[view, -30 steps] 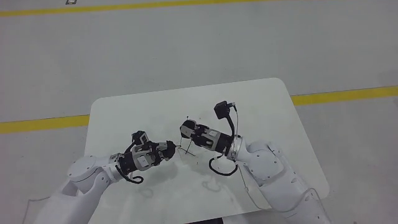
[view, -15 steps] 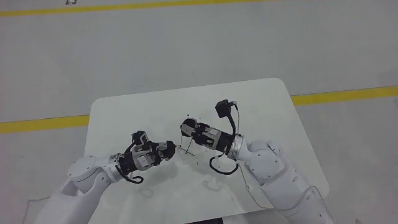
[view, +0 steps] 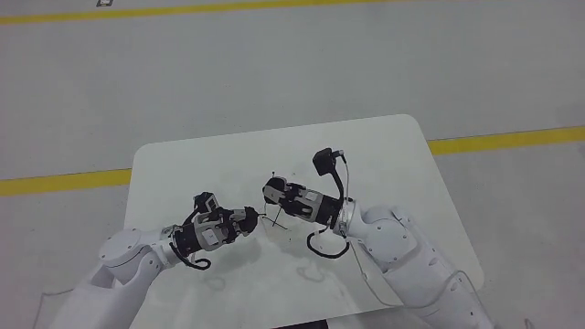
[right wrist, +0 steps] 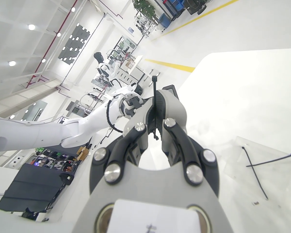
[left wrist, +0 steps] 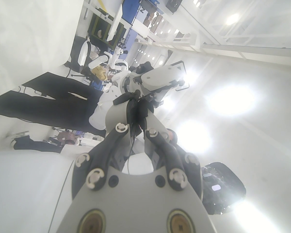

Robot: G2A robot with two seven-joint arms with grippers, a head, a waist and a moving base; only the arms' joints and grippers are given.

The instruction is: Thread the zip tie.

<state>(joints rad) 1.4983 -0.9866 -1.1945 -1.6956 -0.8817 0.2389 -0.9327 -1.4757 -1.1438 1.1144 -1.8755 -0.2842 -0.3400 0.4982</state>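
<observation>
Zip tie point(right wrist: 155, 90) — upright, pinched in right hand point(right wrist: 155, 113).

1. Held zip tie point(right wrist: 154, 86): a thin black strap. It stands upright between the closed fingers of the right tool point(right wrist: 156, 105), above the desk point(right wrist: 232, 86). Its small square head is uppermost. The short lower end hangs free beneath the fingers.
2. Dark strip point(left wrist: 132, 115): black and blurred, pinched between the closed fingers of the left tool point(left wrist: 137, 107). Whether it is part of item 1 cannot be told.
3. Two loose zip ties point(right wrist: 251, 165): black, unlooped and lying flat. They cross each other near one end on a clear sheet point(right wrist: 276, 175) on the desk, beside the right tool. In the top view they lie between the two tools point(view: 274, 223).
</observation>
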